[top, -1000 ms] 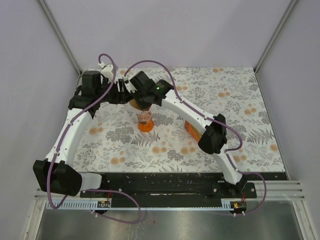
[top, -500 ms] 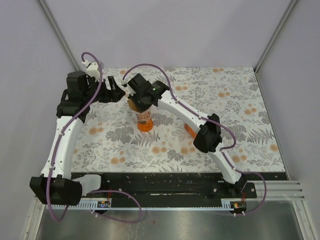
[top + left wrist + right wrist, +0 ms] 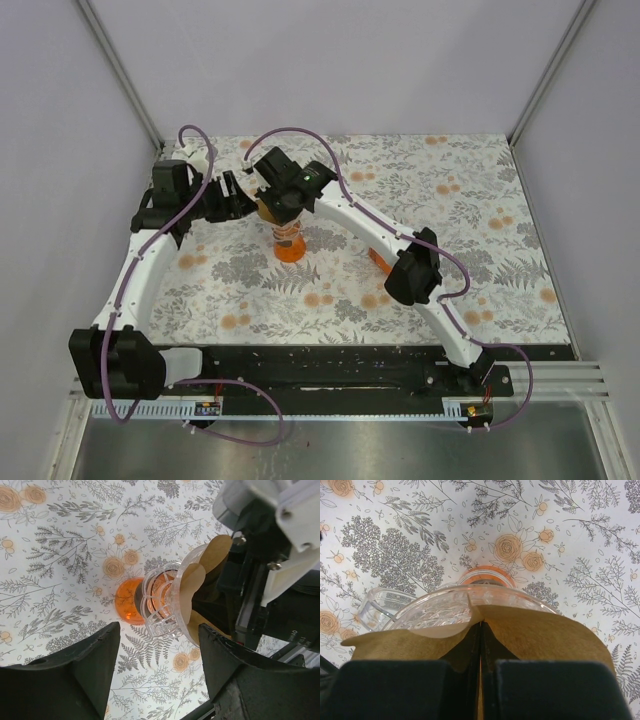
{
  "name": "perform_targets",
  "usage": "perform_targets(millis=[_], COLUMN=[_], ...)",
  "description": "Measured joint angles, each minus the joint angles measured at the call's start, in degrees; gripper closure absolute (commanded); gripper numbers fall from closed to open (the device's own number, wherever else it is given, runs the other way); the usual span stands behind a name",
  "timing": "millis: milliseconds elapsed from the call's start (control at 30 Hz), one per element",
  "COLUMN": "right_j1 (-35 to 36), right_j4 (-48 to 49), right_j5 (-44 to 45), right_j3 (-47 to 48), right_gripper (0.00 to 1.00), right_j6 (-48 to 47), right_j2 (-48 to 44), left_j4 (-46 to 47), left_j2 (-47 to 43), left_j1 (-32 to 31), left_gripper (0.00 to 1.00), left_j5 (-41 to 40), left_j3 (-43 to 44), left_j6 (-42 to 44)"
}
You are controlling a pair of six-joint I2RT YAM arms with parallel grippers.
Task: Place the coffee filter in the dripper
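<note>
The dripper (image 3: pixel 291 246) is a clear funnel on an orange base, standing on the floral cloth left of centre. My right gripper (image 3: pixel 270 207) hangs just over its far rim, shut on the coffee filter (image 3: pixel 264 211). In the right wrist view the fingers (image 3: pixel 420 690) pinch the light-brown coffee filter (image 3: pixel 545 630), which spreads over the dripper's clear rim (image 3: pixel 437 611). My left gripper (image 3: pixel 238 200) is open just left of the dripper. In the left wrist view its gripper (image 3: pixel 159 630) holds nothing, and beyond it are the dripper (image 3: pixel 161 605) and the filter (image 3: pixel 206 562).
An orange object (image 3: pixel 377 260) lies on the cloth, partly hidden under my right forearm. The floral cloth (image 3: pixel 480 250) runs to pale walls at the left, back and right. A black base rail (image 3: pixel 330 370) spans the near edge.
My left arm swung out to the left, then came back toward the dripper with its jaws apart. The right gripper has stayed shut on the filter over the dripper.
</note>
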Motion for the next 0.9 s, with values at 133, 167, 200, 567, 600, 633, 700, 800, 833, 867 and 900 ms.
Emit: perform_targets(millis=[133,167,200,567,600,633,700,800,833,867,900], right_j1=[0.0,0.0,0.0,0.0,0.0,0.0,0.0,0.0,0.0,0.0,0.0], right_j4=[0.0,0.0,0.0,0.5,0.5,0.5,0.5,0.5,0.5,0.5,0.5], right_j5=[0.0,0.0,0.0,0.0,0.0,0.1,0.1,0.2,0.4,0.5,0.6], right_j3=[0.4,0.4,0.4,0.5,0.5,0.5,0.5,0.5,0.5,0.5,0.5], right_gripper=[1.0,1.0,1.0,0.89,0.87,0.86,0.84,0.8,0.78,0.77,0.76], right_j6=[-0.1,-0.1,-0.2,-0.5,-0.5,-0.8,-1.4,-2.1,-2.3,-2.5,-2.6], right_j2=[0.2,0.2,0.2,0.2,0.2,0.1,0.0,-0.2,-0.3,-0.5,-0.7], left_j4=[1.2,1.6,1.9,3.6,3.6,3.6,3.8,3.9,4.0,4.0,4.0], left_j2=[1.2,1.3,1.3,3.0,3.0,3.1,3.0,3.0,3.0,3.0,3.0], left_j1=[-0.4,-0.6,-0.7,-1.8,-1.9,-1.9,-2.0,-2.1,-2.1,-2.1,-2.1], left_gripper=[0.38,0.41,0.43,0.58,0.58,0.58,0.58,0.58,0.58,0.59,0.59], left_j5=[0.7,0.8,1.0,1.6,1.6,1.6,1.7,1.6,1.6,1.6,1.6], left_j3=[-0.5,-0.5,-0.5,-0.5,-0.5,-0.5,-0.5,-0.5,-0.5,-0.5,-0.5], left_j6=[-0.4,-0.6,-0.7,-0.4,-0.4,-0.4,-0.3,0.1,0.2,0.3,0.4])
